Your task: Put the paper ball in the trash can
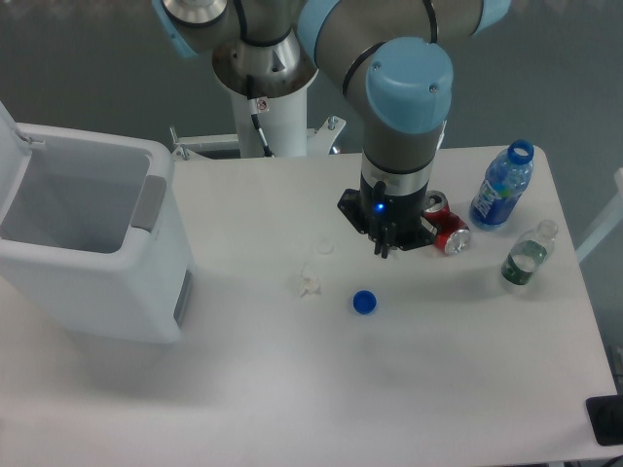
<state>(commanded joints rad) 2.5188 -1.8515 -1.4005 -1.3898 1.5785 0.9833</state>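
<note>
1. Claw [384, 250] hangs over the middle of the table [292, 389], fingers pointing down and drawn close together; whether they pinch anything I cannot tell from this angle.
2. No paper ball shows clearly anywhere: only a small jagged white scrap [310, 285] lies on the table, left of the claw and apart from it.
3. So the ball may be hidden between the fingertips, but that is a guess.
4. Trash can [88, 243] stands at the far left, lid up, mouth open, and what shows of its inside looks empty.
5. Judgement: delivery is not done; the carry across to the bin and the drop remain.
</note>
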